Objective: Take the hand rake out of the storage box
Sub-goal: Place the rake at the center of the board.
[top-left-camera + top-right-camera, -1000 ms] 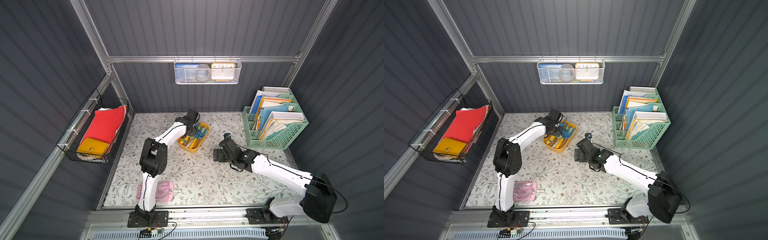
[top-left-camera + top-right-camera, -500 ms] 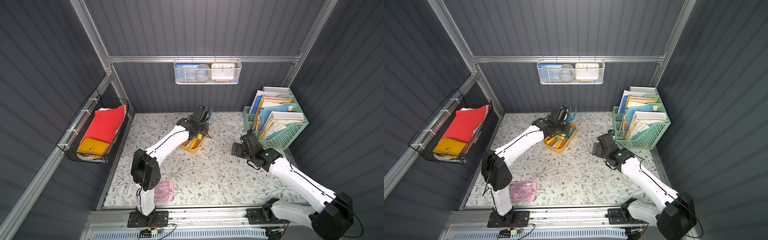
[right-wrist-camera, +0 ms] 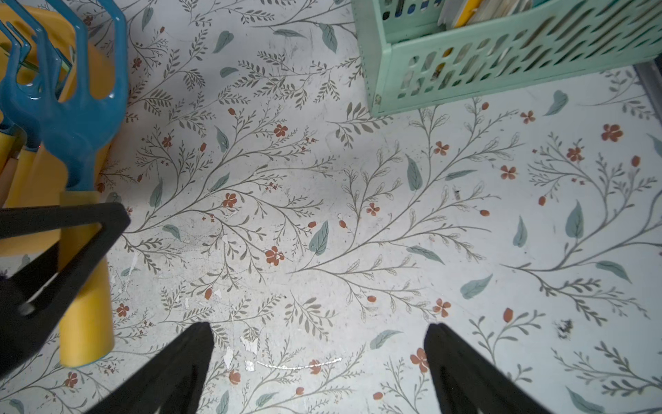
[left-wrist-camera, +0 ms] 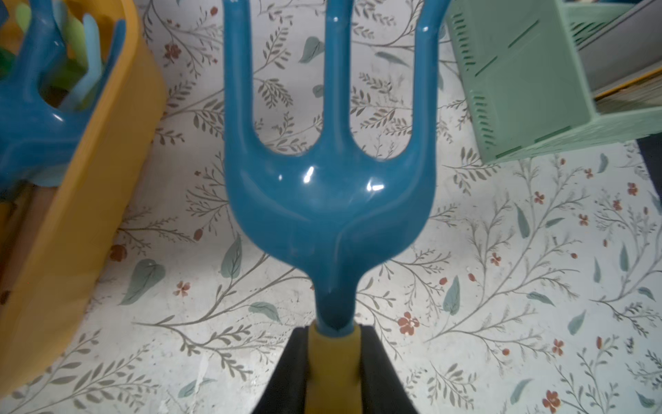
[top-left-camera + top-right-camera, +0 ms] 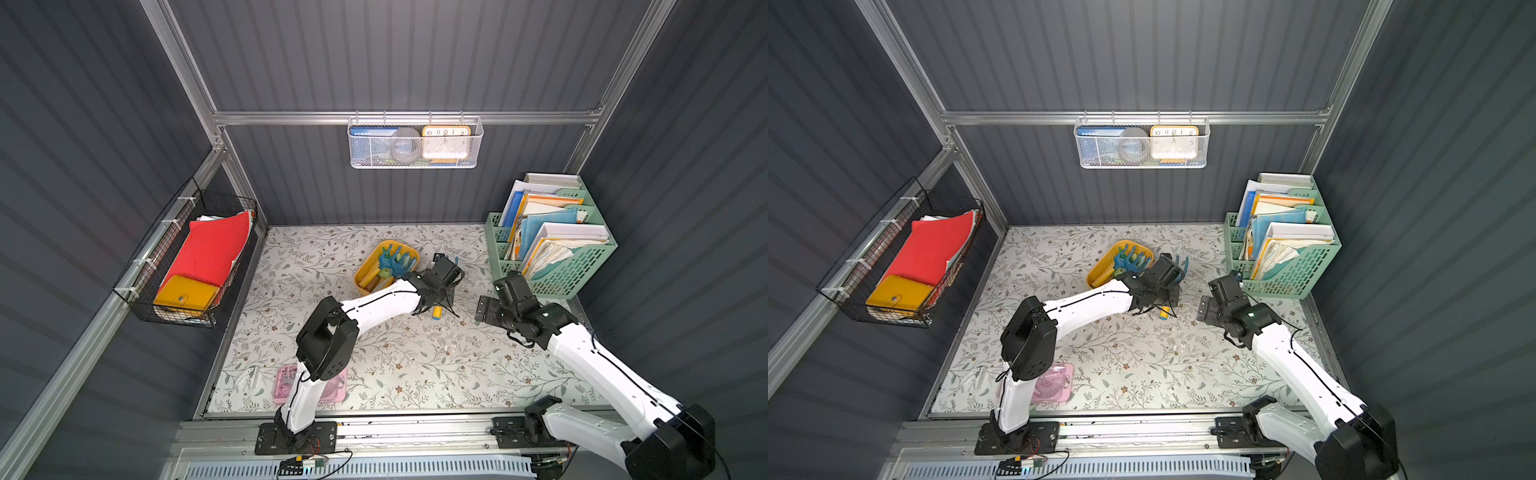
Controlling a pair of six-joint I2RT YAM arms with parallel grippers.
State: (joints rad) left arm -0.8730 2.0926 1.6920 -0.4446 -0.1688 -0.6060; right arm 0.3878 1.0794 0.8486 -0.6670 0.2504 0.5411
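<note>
The floral-covered table [image 5: 415,365] fills the floor of the bay, with its near middle and right stretch bare in both top views. At its far right corner stands a green perforated file holder [image 5: 573,266] packed with papers. A black wire basket [image 5: 226,205] hangs on the left wall and a white mesh basket [image 5: 415,156] hangs on the far wall. In the mesh basket, a clock [image 5: 445,141] shows the numerals 10, 11, 12, 1 and 2. The white print on the blue pack beside it is too small to read.

The mustard-yellow storage box [image 5: 363,270] sits far of centre and holds other blue tools. The hand rake [image 4: 329,200] is out of it, over the table just right of the box, clear of both the box's rim and the file holder. Its tines point far. The left gripper [image 4: 331,344] pinches the rake's yellow handle just below the blue head. The right gripper [image 3: 318,328] hangs wide and empty over bare table, near the file holder's near left corner. A pink case [image 5: 286,382] lies at the table's near edge.
</note>
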